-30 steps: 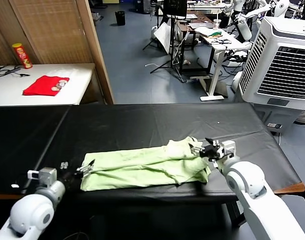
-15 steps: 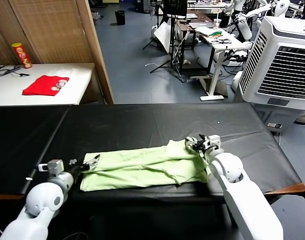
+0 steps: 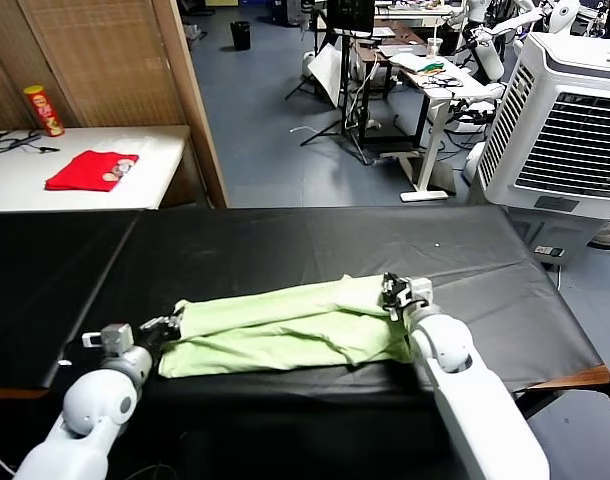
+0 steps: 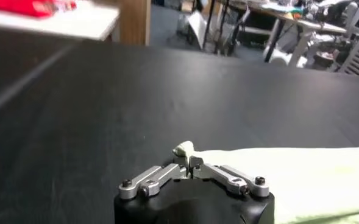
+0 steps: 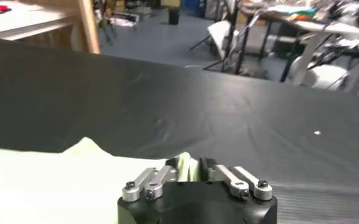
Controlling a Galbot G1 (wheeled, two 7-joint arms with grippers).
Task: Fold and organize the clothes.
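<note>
The pale mint-green shirt lies as a long folded strip across the black table near its front edge. My left gripper is shut on the shirt's left end, and a pinch of green cloth shows between its jaws. My right gripper is shut on the shirt's right end, with a fold of cloth squeezed between the pads. The shirt's far edge is lifted and drawn back from the front edge. No print shows on the visible fabric.
A bright red cloth and a red can rest on the white side table at the back left. A large white air cooler stands at the right. Bare black tabletop stretches behind the shirt.
Both grippers have gone from open to shut on the shirt's two ends. The far edge of the shirt has risen and shifted away from the front edge.
</note>
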